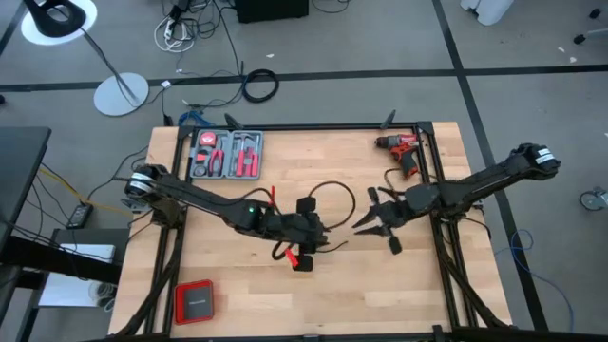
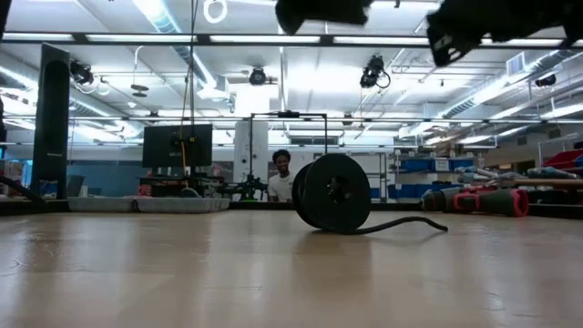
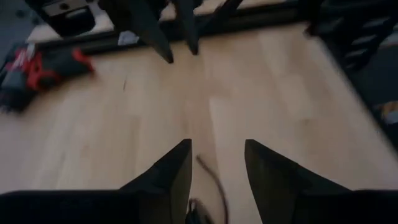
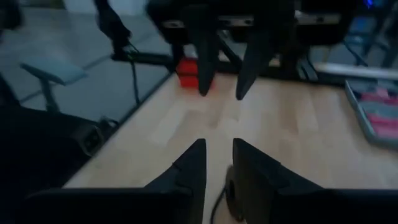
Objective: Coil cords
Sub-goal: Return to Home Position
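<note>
The thin black cord [image 1: 334, 195] is wound on a black spool on the table's middle. In the low view it shows as a dark spool [image 2: 332, 191] resting on the wood, its tail [image 2: 410, 223] trailing toward the right. My left gripper [image 1: 323, 233] hangs open above the spool's near left side. Its wrist view shows a cord end [image 3: 210, 177] on the table below the gap, untouched. My right gripper [image 1: 372, 218] is open just right of the spool, also raised. Both grippers show only at the top of the low view, left [image 2: 319, 11] and right [image 2: 474, 27], well clear of the table.
A red drill [image 1: 404, 152] lies at the far right corner, and a tray of red-handled tools [image 1: 226, 154] at the far left. A red box [image 1: 194, 301] sits near the front left edge. A person [image 2: 281, 173] is in the room beyond the table.
</note>
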Controlling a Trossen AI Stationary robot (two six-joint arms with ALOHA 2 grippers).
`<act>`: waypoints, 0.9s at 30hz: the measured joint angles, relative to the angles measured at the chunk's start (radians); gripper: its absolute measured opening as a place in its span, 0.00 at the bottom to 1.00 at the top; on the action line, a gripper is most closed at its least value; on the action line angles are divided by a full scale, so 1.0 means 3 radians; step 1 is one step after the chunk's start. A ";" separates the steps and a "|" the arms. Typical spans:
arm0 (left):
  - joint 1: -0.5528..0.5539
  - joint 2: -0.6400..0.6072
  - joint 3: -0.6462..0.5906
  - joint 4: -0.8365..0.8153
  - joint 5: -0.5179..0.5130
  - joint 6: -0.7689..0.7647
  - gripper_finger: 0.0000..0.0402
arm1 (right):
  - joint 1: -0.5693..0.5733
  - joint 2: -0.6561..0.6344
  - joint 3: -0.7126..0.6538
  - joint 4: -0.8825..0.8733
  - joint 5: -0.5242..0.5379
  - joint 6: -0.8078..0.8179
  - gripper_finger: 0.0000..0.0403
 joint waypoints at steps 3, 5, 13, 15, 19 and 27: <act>0.0004 -0.0124 0.0000 0.0080 0.0171 0.0103 0.38 | -0.0008 -0.0329 0.0000 -0.0153 -0.0181 -0.0081 0.20; 0.0002 -0.0173 0.0000 0.0140 0.0285 0.0187 0.38 | -0.0007 -0.0518 0.0000 -0.0228 -0.0289 -0.0158 0.20; 0.0018 -0.0187 -0.0215 0.0568 0.0788 0.0438 0.38 | -0.0018 -0.1187 -0.0001 -0.0781 -0.0551 -0.0326 0.20; 0.0046 -0.0191 -0.0421 0.0770 0.0906 0.0427 0.38 | -0.0044 -0.1378 -0.0001 -0.0952 -0.0514 -0.0295 0.20; 0.0129 -0.0211 -0.0809 0.1046 0.0979 0.0329 0.38 | -0.0100 -0.1659 -0.0001 -0.1104 -0.0377 -0.0032 0.20; 0.0351 -0.0413 -0.1552 0.1889 0.1239 0.0357 0.38 | -0.0116 -0.1779 -0.0001 -0.0966 -0.0370 0.0094 0.20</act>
